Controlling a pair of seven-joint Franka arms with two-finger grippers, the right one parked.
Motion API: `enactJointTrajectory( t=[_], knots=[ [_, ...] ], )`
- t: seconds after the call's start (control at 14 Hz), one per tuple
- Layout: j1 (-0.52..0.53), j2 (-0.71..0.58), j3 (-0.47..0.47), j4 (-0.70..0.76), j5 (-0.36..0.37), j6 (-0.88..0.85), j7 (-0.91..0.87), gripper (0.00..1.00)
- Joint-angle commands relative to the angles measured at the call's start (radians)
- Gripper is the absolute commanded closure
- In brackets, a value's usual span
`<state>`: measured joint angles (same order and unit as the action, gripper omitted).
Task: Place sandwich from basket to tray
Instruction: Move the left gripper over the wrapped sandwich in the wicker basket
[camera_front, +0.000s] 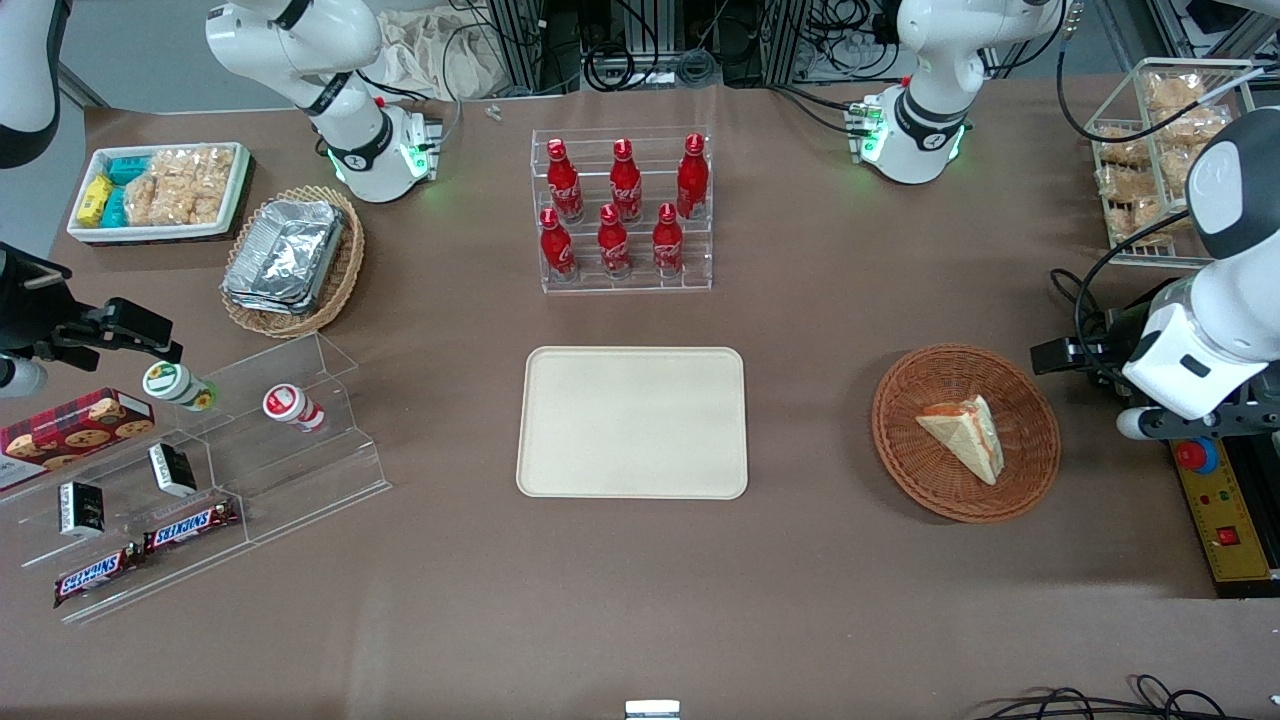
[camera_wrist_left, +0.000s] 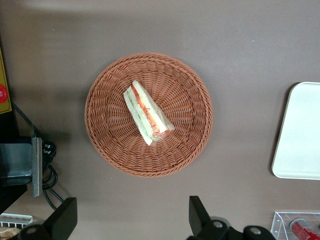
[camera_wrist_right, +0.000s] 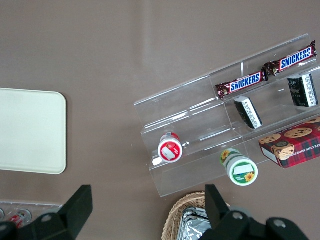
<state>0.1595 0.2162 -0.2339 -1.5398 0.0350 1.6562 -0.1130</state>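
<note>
The sandwich (camera_front: 965, 435) (camera_wrist_left: 148, 113), a pale bread wedge with red and green filling at its edge, lies in the round reddish-brown wicker basket (camera_front: 930, 480) (camera_wrist_left: 185, 145). The cream tray (camera_front: 632, 422) (camera_wrist_left: 302, 130) lies flat beside the basket, toward the parked arm's end, with nothing on it. My gripper (camera_front: 1056, 357) (camera_wrist_left: 132, 217) hovers above the table just off the basket's rim, toward the working arm's end. Its black fingers (camera_wrist_left: 197, 215) stand wide apart, open, with nothing between them.
A clear rack of red bottles (camera_front: 622, 210) stands farther from the front camera than the tray. A wire rack of snack bags (camera_front: 1160, 150) and a yellow control box (camera_front: 1215, 500) flank the working arm. A clear stepped stand (camera_front: 200, 470), foil-tray basket (camera_front: 292, 260) and white bin (camera_front: 160, 190) sit toward the parked arm's end.
</note>
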Motion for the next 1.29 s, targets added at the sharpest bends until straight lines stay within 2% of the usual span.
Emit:
enactJointTrajectory(
  t=[0.0,0.29,0.57,0.86,1.21],
  knots=[
    [-0.012,0.019,0.001,0.035,0.019,-0.027,-0.02,0.0],
    [-0.014,0.02,0.001,0.04,0.016,-0.026,-0.027,0.0],
    [-0.043,0.045,0.001,0.03,0.036,-0.007,-0.227,0.0],
    [-0.038,0.037,0.004,0.003,0.02,-0.004,-0.29,0.0],
    [-0.031,0.025,0.01,-0.135,0.039,0.134,-0.335,0.0]
  ],
)
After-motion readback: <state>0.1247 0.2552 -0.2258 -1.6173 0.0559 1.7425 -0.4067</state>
